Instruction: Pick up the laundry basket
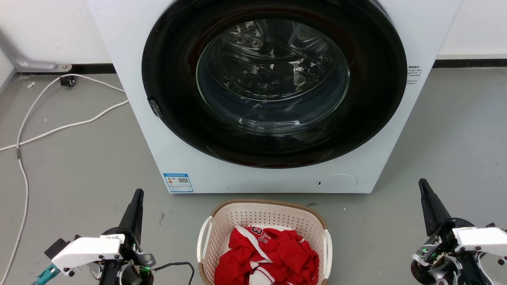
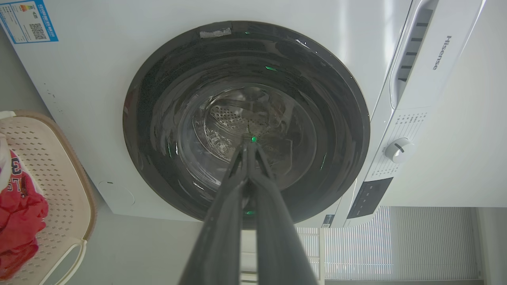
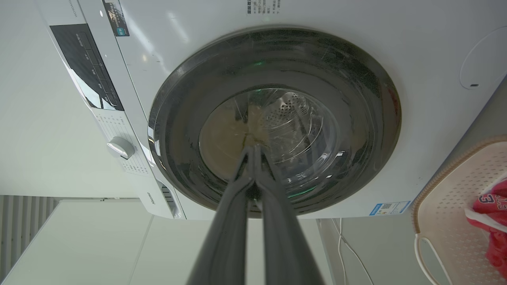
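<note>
Grey smooth floor (image 1: 79,166) runs up to a big white front-loading washing machine (image 1: 130,79) with a round dark glass door (image 1: 273,75), which is closed. Just in front of the machine's base sits the small cream perforated plastic laundry basket (image 1: 265,202), with its brown woven-look rim and white loop handles. A crumpled red and white jersey (image 1: 273,253) lies in it.

The left gripper (image 1: 138,196) hovers to the basket's left and the right gripper (image 1: 423,185) well off to its right. Neither touches it. Both wrist views show each pair of long dark fingers (image 2: 225,221) pressed together at the tips, holding nothing.

From where I stand, the pickup has not begun, and a few things could spoil it. The fingers must part before they can take anything; if they go in pressed together, they would only shove the light basket across the floor. The left loop handle (image 1: 202,237) and right loop handle (image 1: 328,249) are thin, so a pinch could slip off. Lifting one side alone would likely tip the basket and spill the jersey. The washer stands close behind, so a reach that goes too far forward could knock its front panel.

A thin black cable (image 1: 178,264) trails between the left gripper's wrist and the basket and might snag. A white cord (image 1: 23,130) lies on the floor far to the left, well apart from the work.
</note>
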### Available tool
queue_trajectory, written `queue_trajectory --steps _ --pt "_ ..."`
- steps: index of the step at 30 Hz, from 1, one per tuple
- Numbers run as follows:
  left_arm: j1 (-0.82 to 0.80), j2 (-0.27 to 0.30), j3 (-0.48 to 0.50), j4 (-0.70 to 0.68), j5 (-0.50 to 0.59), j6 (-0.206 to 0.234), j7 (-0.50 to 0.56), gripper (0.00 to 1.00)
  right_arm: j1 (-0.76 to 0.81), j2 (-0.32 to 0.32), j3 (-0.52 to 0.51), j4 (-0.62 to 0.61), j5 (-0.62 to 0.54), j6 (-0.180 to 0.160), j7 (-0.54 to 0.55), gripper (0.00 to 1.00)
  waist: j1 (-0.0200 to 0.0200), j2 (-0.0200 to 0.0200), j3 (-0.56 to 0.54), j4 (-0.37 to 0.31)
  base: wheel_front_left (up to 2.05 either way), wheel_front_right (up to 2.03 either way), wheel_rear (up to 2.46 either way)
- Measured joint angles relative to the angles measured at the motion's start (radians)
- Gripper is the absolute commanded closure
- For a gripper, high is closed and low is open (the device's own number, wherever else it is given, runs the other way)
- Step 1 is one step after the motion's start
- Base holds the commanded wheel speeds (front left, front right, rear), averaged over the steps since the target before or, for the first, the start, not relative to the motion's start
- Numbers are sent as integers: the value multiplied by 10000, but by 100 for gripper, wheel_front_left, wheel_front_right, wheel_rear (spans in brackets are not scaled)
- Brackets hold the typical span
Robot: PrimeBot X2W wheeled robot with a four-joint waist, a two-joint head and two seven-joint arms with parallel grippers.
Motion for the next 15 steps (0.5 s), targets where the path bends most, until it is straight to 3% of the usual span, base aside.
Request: queue_trajectory --steps 15 --pt "-1 -2 2 0 0 0 0 100 0 2 -2 0 -2 0 13 100 0 0 0 0 0 0 0"
